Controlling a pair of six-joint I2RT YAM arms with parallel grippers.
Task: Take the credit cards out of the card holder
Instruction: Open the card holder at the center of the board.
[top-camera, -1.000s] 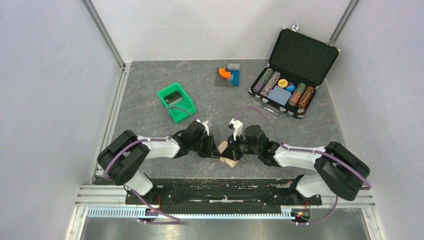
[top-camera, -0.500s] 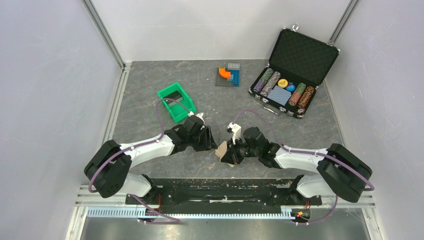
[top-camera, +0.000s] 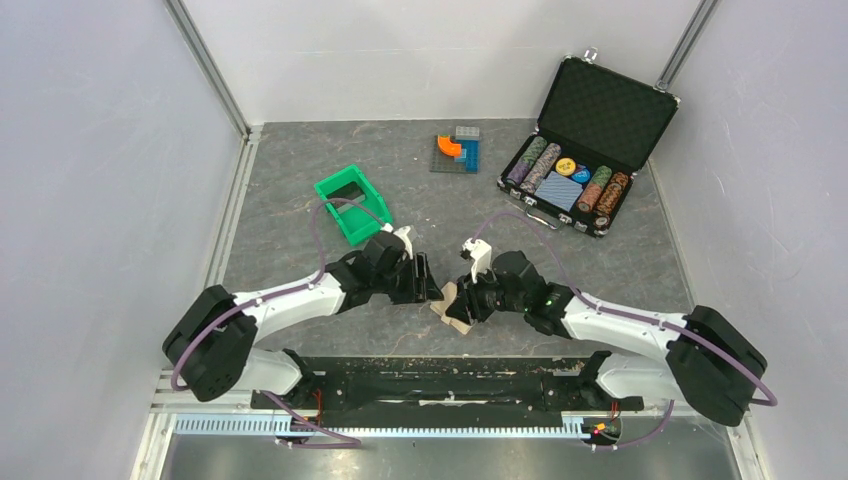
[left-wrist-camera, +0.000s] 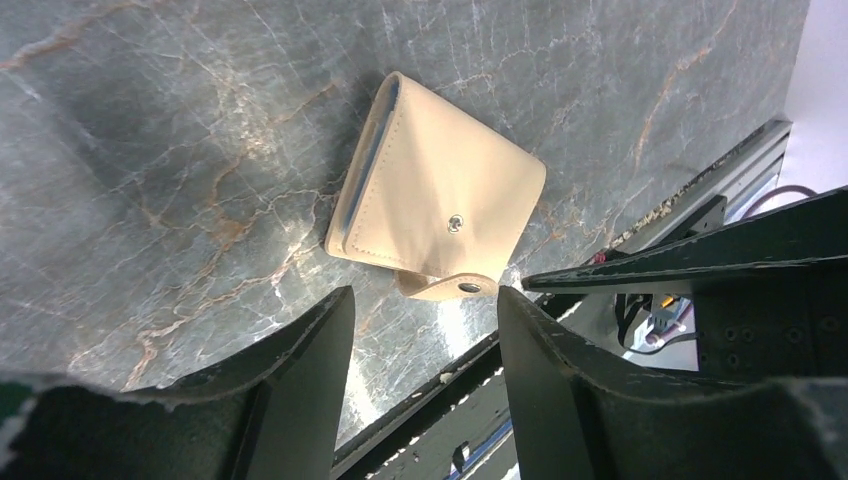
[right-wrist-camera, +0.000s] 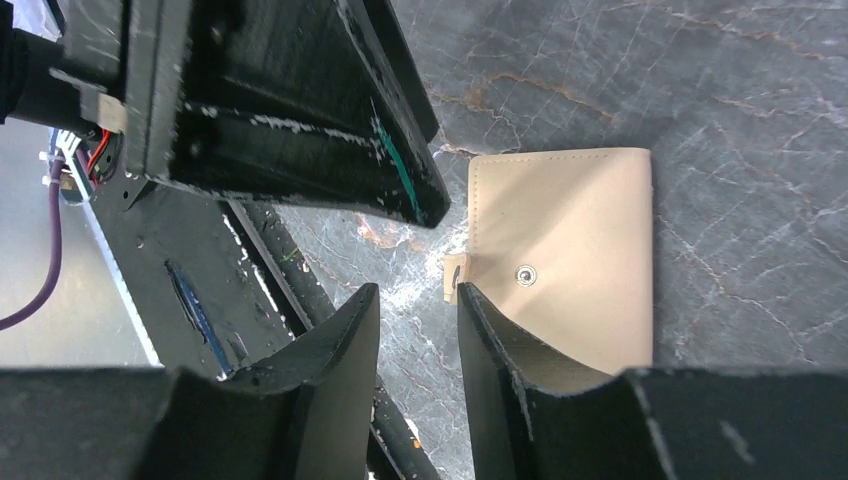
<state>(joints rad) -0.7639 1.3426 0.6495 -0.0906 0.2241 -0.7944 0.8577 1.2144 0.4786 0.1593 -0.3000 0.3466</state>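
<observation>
- the tan card holder (left-wrist-camera: 440, 205) lay folded shut on the counter (left-wrist-camera: 150, 150), strap tab unsnapped, between both arms.
- left end effector (left-wrist-camera: 422, 300) gaped wide, empty; right end effector (right-wrist-camera: 417, 295) narrowly parted, empty.
- no credit cards showed; opening and removal apparently remained.

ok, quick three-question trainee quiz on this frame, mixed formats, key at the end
1. True or false: the left pincer is clamped on the card holder.
2. The card holder is: A) spread open flat; B) folded, strap unsnapped, lying on the table; C) lifted into the air.
3. Fill in: the chip case lid stands ____.
Key: 1 false, its jaws stand open and the holder lies free. 2 B. 3 open.
</observation>
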